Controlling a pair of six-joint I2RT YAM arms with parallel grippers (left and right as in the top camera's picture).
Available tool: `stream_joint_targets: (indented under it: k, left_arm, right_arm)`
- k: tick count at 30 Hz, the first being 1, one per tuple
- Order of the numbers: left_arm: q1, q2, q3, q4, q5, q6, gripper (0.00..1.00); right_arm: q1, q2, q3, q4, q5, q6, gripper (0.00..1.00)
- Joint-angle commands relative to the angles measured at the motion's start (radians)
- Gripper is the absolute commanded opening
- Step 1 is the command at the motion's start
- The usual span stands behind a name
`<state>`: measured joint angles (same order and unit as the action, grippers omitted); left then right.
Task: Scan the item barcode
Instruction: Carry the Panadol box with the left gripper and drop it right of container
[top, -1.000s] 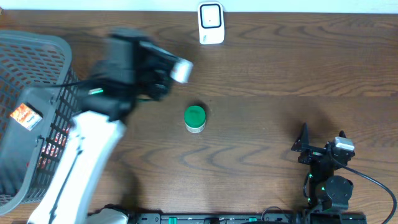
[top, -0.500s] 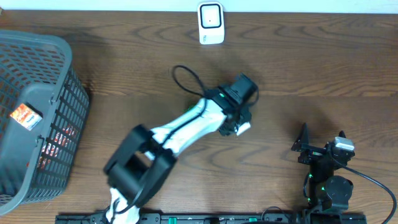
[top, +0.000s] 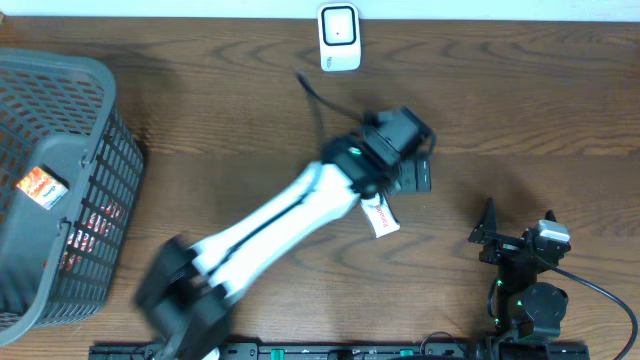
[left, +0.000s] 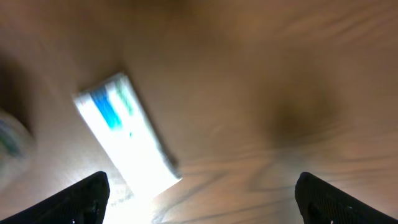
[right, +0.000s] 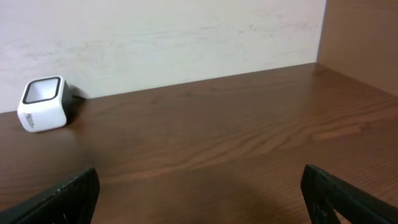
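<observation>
The item, a small white pack (top: 380, 216) with red print, lies flat on the wooden table below and to the left of my left gripper (top: 402, 180). In the left wrist view the white pack (left: 124, 134) is blurred and shows blue marks. It lies ahead of the left finger (left: 90, 198), and nothing is between the jaws of the open left gripper (left: 205, 205). The white scanner (top: 339, 38) stands at the table's far edge, also visible in the right wrist view (right: 43, 102). My right gripper (top: 517, 228) rests open at the front right, empty.
A grey mesh basket (top: 60, 80) with an orange packet (top: 40, 187) and other goods fills the left side. My left arm (top: 280, 225) stretches diagonally across the middle of the table. A blurred pale round thing (left: 9, 140) sits at the left wrist view's left edge.
My left arm swung from beside the basket to the middle of the table. Its jaws opened and the white pack now lies loose on the wood. The right arm stayed still.
</observation>
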<state>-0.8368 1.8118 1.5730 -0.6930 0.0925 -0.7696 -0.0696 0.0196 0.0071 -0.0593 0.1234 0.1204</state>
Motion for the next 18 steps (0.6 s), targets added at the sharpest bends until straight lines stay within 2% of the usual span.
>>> stream_joint_targets:
  k: [1, 4, 6, 10, 12, 14, 18]
  left_arm:
    - [0.084, -0.251, 0.069, -0.047, -0.25, 0.171, 0.95]
    - [0.208, -0.431, 0.069, -0.077, -0.425, 0.171, 0.96]
    - [0.334, -0.529, 0.069, -0.1, -0.48, 0.17, 0.96]
    - [0.651, -0.659, 0.069, -0.157, -0.483, 0.108, 0.96]
    - [0.91, -0.706, 0.069, -0.221, -0.478, 0.01, 0.96]
    - [1.073, -0.712, 0.069, -0.277, -0.454, -0.06, 0.96]
    - [1.308, -0.672, 0.06, -0.391, -0.38, -0.23, 0.96]
  right_arm:
    - [0.006, 0.0, -0.002, -0.003, -0.001, -0.013, 0.99]
    - [0.006, 0.0, -0.002, -0.003, -0.001, -0.013, 0.99]
    - [0.006, 0.0, -0.002, -0.003, -0.001, -0.013, 0.99]
    - [0.006, 0.0, -0.002, -0.003, -0.001, -0.013, 0.99]
    - [0.006, 0.0, -0.002, -0.003, -0.001, -0.013, 0.99]
    - [0.006, 0.0, -0.002, -0.003, -0.001, -0.013, 0.99]
    - [0.006, 0.0, -0.002, -0.003, -0.001, -0.013, 0.99]
